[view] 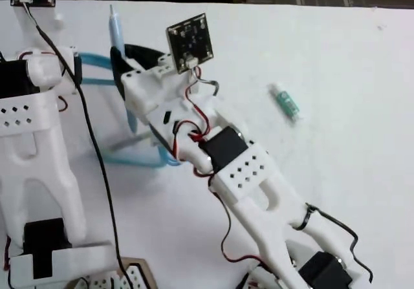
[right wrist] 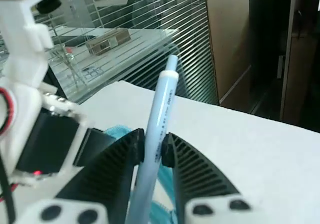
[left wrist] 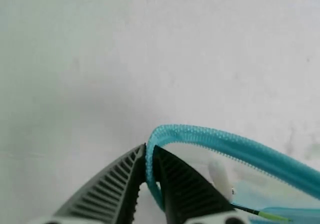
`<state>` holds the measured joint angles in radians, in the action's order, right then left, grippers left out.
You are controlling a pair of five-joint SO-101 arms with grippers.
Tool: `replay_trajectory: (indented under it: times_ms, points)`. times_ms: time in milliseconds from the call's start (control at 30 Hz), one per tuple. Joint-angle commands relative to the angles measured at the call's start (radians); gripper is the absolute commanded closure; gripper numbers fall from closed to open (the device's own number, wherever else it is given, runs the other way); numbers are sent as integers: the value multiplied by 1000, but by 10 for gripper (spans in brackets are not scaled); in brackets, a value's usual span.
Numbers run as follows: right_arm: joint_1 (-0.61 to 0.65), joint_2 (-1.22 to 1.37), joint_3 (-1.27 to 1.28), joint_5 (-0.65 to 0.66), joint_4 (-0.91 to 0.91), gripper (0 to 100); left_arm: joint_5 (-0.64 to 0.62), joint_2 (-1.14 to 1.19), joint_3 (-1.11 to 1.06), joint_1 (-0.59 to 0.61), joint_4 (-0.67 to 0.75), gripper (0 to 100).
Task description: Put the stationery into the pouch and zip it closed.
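The clear pouch [view: 137,162] with its teal zipper edge [left wrist: 220,140] lies on the white counter [view: 336,172] between the two arms, its mouth held up off the surface. The left end effector [left wrist: 149,156] is pinched tight on the zipper edge where the teal band curves round. Through the clear wall just beside it show a pale white shape and a thin dark rod with a green tip, both too blurred to name.

Over the pouch stands a light-blue pen [right wrist: 161,119], gripped at mid-barrel by the right end effector [right wrist: 154,146], whose ribbed black fingers [right wrist: 192,166] are closed on it from both sides. In the high view the pen [view: 117,33] is tilted slightly, its upper end pointing toward the counter's far edge and its lower end down among the teal edges of the pouch. Dark print runs along the barrel — too small to read.

Well apart from the pouch, on the right arm's side of the counter, lies a small teal-and-white stationery item [view: 285,102] — flat on the surface, untouched, its markings not legible.
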<state>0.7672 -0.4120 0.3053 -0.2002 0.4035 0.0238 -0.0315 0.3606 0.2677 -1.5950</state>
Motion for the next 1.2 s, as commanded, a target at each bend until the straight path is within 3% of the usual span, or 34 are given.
replay_trajectory:
  times_ms: [0, 200, 467, 833, 933, 1033, 1167]
  points:
    - [22, -64, -3, -6, 48, 981, -2, 116, -17, -2, -29, 978]
    - [2, -74, -11, -5, -36, 981, -2, 116, -17, -4, -29, 978]
    - [-1, -67, -29, 57, -300, 981, -3, 114, -17, -4, -31, 978]
    - [-59, 180, -399, 60, -357, 981, -5, 110, -15, -4, -35, 978]
    - [-35, 200, -404, 129, -358, 981, -5, 110, -15, -4, -35, 978]
    - [-4, 173, -339, 281, -432, 981, -3, 110, -15, -4, -35, 978]
    - [44, -1, -167, 397, -452, 982, -3, 110, -15, -2, -35, 978]
